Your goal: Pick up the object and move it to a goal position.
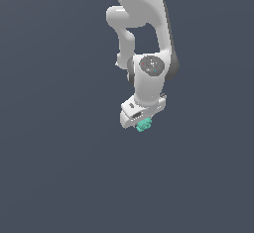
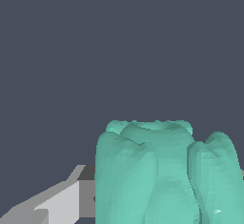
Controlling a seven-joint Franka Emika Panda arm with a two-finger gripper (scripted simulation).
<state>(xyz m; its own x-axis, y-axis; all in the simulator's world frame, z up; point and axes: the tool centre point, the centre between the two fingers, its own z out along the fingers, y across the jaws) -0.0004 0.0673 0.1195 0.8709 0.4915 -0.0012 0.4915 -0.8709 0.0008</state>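
Note:
The object is a small teal-green lumpy block with ridged sides (image 1: 144, 125). It sits right under the white hand of my arm, between the fingers of my gripper (image 1: 143, 124). In the wrist view the block (image 2: 162, 170) fills the near field, with one grey finger (image 2: 62, 201) pressed against its side. The other finger is hidden behind the block. The gripper is shut on the block. Whether the block rests on the surface or is lifted off it cannot be told.
The white arm (image 1: 144, 38) reaches down from the top of the exterior view. All around is a plain dark grey-blue surface (image 1: 59, 167) with no other objects or edges in view.

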